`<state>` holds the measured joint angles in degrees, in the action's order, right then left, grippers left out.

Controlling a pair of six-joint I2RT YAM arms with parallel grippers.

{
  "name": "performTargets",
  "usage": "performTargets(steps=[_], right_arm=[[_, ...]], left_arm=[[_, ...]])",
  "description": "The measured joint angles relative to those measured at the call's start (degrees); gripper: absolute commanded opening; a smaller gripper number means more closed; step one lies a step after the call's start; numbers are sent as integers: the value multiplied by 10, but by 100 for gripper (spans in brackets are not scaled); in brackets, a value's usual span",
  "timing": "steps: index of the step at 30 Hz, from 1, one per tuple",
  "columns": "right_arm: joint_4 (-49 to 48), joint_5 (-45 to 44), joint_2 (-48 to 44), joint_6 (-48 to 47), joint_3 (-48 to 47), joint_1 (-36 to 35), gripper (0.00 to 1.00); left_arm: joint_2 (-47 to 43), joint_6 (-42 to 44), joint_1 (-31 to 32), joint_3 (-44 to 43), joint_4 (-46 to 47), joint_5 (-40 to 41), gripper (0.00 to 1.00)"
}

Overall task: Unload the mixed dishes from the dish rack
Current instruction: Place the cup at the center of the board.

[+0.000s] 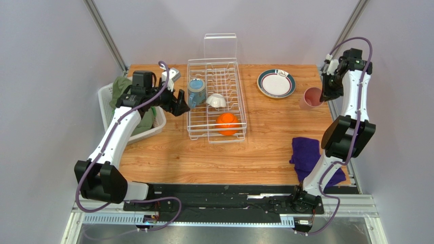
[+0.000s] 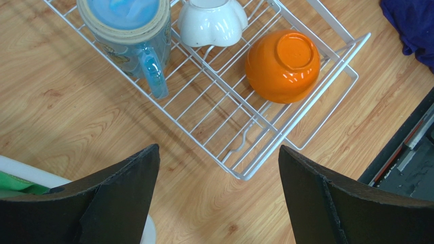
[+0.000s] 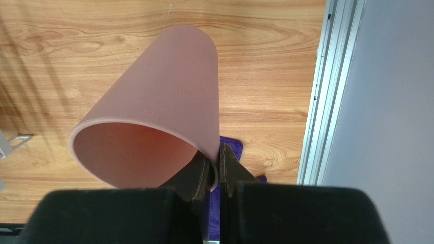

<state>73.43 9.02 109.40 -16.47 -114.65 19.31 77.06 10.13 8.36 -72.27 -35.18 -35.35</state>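
Note:
The white wire dish rack (image 1: 232, 81) stands at the table's middle back, its open wire loop upright at the far end. In it are a blue patterned mug (image 1: 196, 92) (image 2: 133, 35), a small white cup (image 1: 216, 100) (image 2: 211, 21) and an upturned orange bowl (image 1: 227, 123) (image 2: 283, 64). My left gripper (image 1: 182, 102) (image 2: 219, 193) is open just left of the rack, beside the mug, holding nothing. A dark-rimmed white plate (image 1: 276, 83) lies on the table right of the rack. My right gripper (image 1: 320, 96) (image 3: 218, 165) is shut on the rim of the pink cup (image 1: 310, 98) (image 3: 158, 112) near the right edge.
A white plastic slatted basket (image 1: 108, 107) with green cloth (image 1: 121, 86) sits at the left edge. A purple cloth (image 1: 308, 152) lies at the front right. A metal frame rail (image 3: 326, 91) runs along the table's right side.

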Motion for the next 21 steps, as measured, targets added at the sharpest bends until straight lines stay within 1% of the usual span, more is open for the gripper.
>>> performTargets(steps=[14, 16, 21], right_arm=[[27, -25, 75, -30, -7, 0, 0], [27, -26, 82, -30, -9, 0, 2], [32, -28, 94, -31, -24, 0, 12]], left_arm=[[0, 19, 0, 0, -19, 1, 94], [0, 19, 0, 0, -21, 1, 94], [0, 20, 0, 0, -24, 0, 94]])
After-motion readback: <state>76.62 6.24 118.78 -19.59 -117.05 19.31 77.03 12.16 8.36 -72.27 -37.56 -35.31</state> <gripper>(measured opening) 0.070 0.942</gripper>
